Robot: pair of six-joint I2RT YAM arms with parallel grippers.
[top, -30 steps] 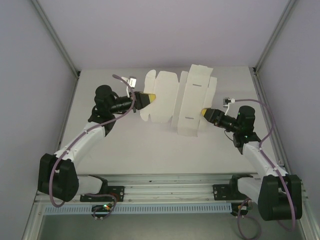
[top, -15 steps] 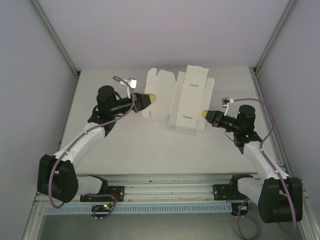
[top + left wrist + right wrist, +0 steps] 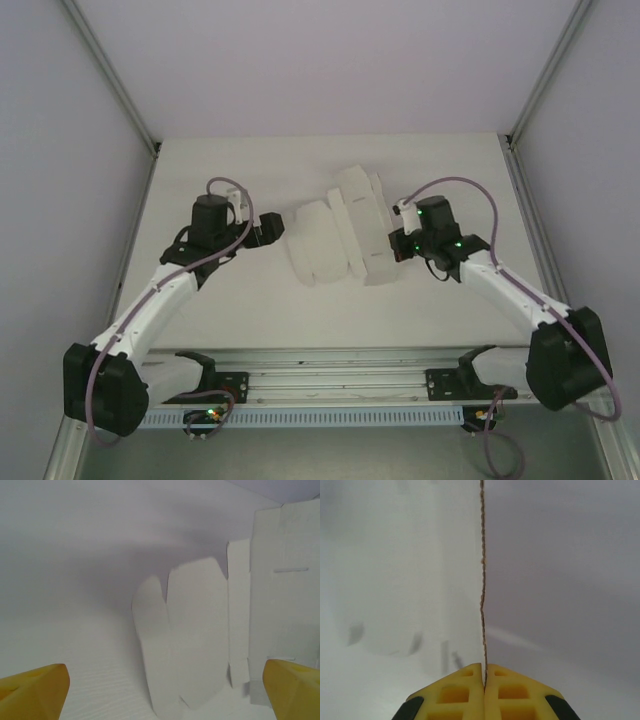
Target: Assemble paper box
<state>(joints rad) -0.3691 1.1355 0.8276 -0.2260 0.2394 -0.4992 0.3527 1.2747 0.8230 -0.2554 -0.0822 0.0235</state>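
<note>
The left claw (image 3: 272,228) stands spread as wide as it goes and holds nothing. In the left wrist view its yellow fingers (image 3: 35,692) sit at the two lower corners, with the rounded flaps of the paper box (image 3: 195,630) standing in the gap ahead of them. From above, this claw is just beside the box's left edge. Whether a tip brushes the card cannot be told.

The right claw (image 3: 397,245) is clamped fully shut on the box's right edge. In the right wrist view the thin cut edge of the card rises straight up out of the seam where the right claw (image 3: 484,672) pinches it, with the white panel (image 3: 445,580) on its left.

The paper box (image 3: 335,235) is a partly folded white sheet in the middle of the worktop (image 3: 230,300), between the two claws. Its right panels are raised and its left flaps lie lower.

Bare worktop surrounds it. A broad strip runs from its far edge to the back wall (image 3: 330,70), and another from its near edge to the rail (image 3: 330,358). Open room also lies left and right beyond the arms, up to the side walls (image 3: 60,200).
</note>
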